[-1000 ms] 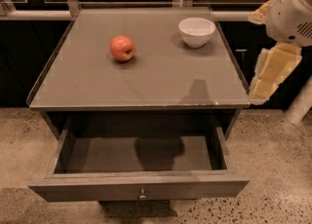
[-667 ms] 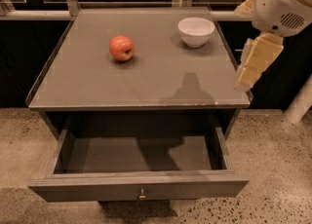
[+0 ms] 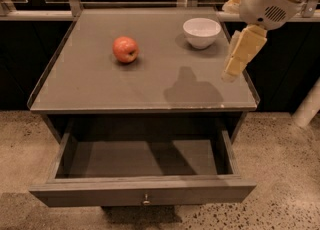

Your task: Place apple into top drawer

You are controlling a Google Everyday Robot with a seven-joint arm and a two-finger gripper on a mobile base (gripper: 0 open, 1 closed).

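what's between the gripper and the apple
In the camera view, only bare tabletop lies between the gripper, above the table's right edge, and the apple; the bowl sits farther back, off that line.

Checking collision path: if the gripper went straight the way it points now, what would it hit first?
Probably the bare tabletop near its right edge. The gripper hangs there, pointing down and slightly left. The white bowl and apple lie off that line. Height is unclear.
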